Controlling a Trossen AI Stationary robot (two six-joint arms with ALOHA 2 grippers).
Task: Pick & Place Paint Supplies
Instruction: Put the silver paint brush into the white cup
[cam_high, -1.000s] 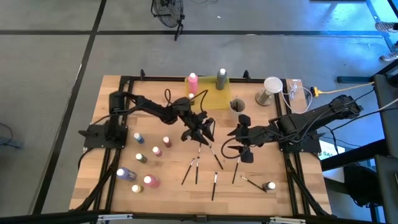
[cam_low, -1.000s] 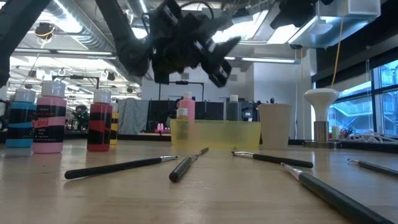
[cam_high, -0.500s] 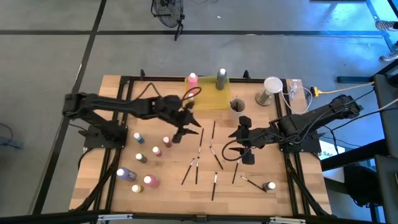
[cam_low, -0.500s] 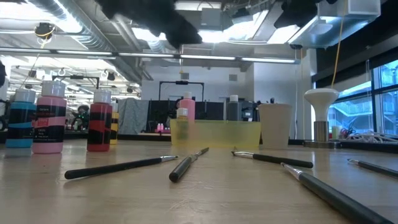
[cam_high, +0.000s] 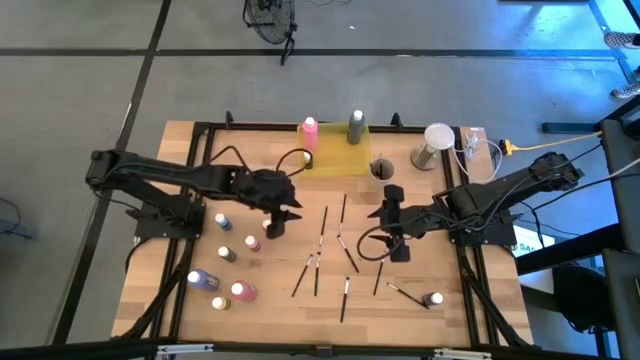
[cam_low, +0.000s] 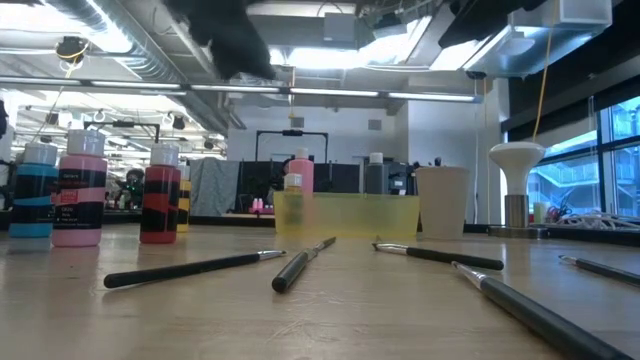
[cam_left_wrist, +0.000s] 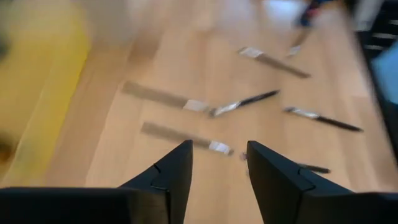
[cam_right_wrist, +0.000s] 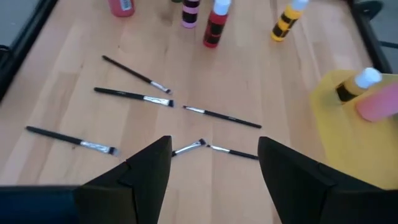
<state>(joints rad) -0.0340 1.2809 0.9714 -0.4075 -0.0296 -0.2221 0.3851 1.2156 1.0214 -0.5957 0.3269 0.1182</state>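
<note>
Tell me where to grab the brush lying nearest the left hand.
Take the brush at the middle of its dark handle, coming straight down with the open left hand turned so the fingers straddle it. It is thin and lies flat on the table, so a sideways approach finds nothing to pinch.

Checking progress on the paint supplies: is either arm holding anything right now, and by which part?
Nothing is held. The left tool and right tool are both open and empty above the wooden table.
</note>
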